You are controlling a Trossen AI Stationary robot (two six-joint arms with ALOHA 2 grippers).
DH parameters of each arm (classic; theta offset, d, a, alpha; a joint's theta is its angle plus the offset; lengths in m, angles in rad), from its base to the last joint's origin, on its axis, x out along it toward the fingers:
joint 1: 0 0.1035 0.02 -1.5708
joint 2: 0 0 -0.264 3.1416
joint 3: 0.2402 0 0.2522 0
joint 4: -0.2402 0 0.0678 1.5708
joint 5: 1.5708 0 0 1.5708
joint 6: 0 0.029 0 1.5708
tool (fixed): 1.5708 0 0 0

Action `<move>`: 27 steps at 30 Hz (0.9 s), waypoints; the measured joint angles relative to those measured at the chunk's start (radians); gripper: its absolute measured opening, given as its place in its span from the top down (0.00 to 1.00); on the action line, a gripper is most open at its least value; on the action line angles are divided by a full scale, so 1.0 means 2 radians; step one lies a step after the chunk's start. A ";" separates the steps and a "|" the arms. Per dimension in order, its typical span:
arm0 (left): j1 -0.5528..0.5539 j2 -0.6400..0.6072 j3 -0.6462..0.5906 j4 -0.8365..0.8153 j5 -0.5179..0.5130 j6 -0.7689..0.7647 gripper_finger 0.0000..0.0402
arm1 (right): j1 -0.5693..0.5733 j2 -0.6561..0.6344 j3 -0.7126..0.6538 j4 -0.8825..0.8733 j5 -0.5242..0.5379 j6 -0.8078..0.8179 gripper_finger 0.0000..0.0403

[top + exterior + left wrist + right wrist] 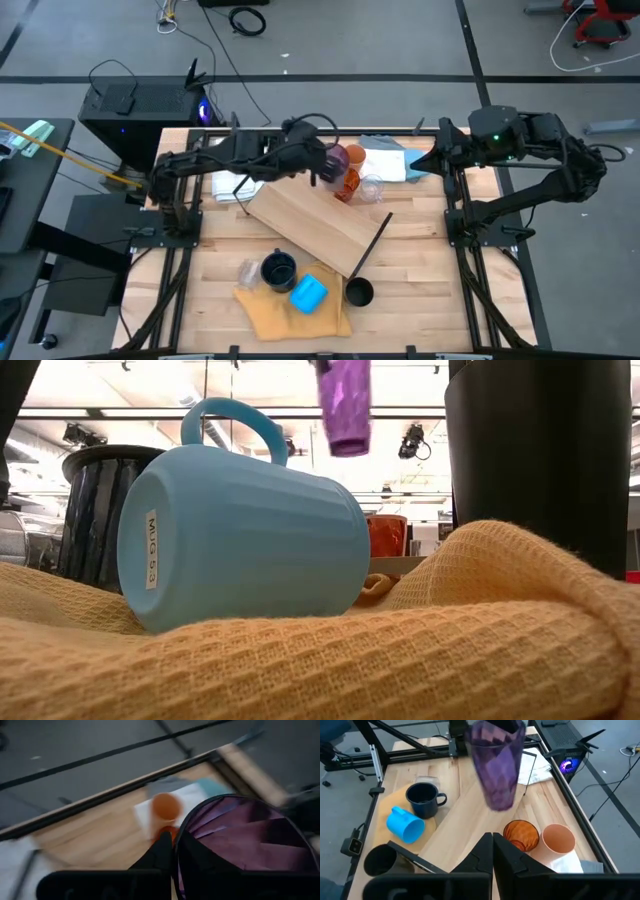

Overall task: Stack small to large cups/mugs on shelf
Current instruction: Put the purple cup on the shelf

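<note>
The left tool (322,165) pinches the rim of the purple tumbler (497,762), which hangs in the air above the shelf (315,222). Just beneath it stand the amber ribbed cup (521,834) and the light orange cup (558,841), close together. Farther off, on a yellow cloth (320,660), are the navy mug (424,798) and the bright blue mug (240,535) tipped on its side, with the black cup (359,292) just off the cloth's edge. The right tool (492,842), pressed together and holding nothing, waits beside the pair.
</note>
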 joint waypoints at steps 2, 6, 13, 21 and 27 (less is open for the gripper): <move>-0.013 0.000 0.000 0.033 0.000 0.000 0.95 | 0.000 0.000 0.000 0.000 0.000 0.000 0.97; -0.036 0.000 0.000 0.064 0.001 -0.009 0.95 | 0.000 -0.001 0.000 0.000 0.000 -0.008 0.97; -0.091 0.005 0.000 -0.041 -0.006 -0.120 0.95 | 0.000 -0.001 0.000 0.000 0.000 -0.014 0.97; -0.151 0.003 0.000 -0.171 -0.060 -0.304 0.95 | 0.000 -0.001 0.000 -0.005 0.000 -0.029 0.97; -0.177 0.002 -0.024 -0.184 -0.076 -0.397 0.95 | 0.000 -0.001 0.000 -0.005 0.000 -0.035 0.97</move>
